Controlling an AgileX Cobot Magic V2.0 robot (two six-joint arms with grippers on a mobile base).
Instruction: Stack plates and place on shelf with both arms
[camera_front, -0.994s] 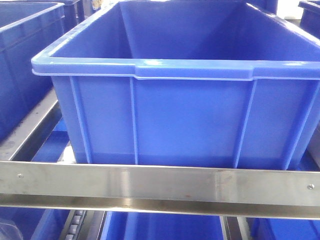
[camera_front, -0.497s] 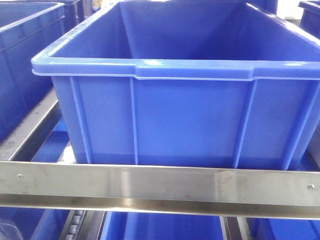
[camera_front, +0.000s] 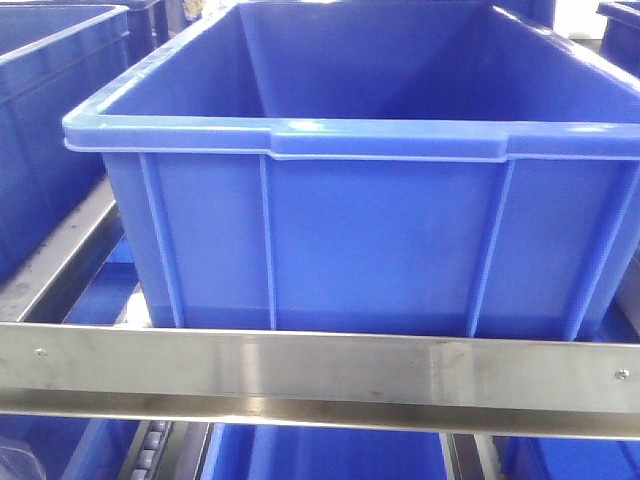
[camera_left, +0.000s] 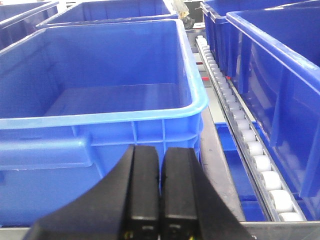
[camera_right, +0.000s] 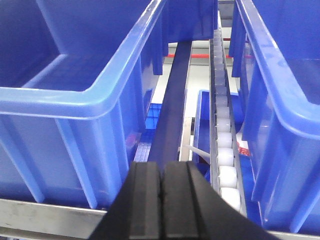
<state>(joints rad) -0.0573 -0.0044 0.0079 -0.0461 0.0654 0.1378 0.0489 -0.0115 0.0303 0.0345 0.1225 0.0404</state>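
Front view: a blue crate (camera_front: 370, 170) sits on the shelf (camera_front: 320, 372), directly behind the brushed front rail, which runs across the near edge and shows a small screw near each end. A second crate (camera_front: 50, 110) stands to the left, apart from the first, with a steel side rail between them.

Left wrist view: the left gripper (camera_left: 160, 200) has its two black fingers pressed together, nothing between them. It hangs just in front of the near wall of a crate (camera_left: 100, 100). A roller track (camera_left: 245, 140) runs from near right to far, beside the crate.

Right wrist view: the right gripper (camera_right: 161, 200) is likewise closed on nothing, positioned near the front rail, between two crates, with a roller track (camera_right: 222, 130) just to its right.

No plates can be seen in any view, so their location cannot be told
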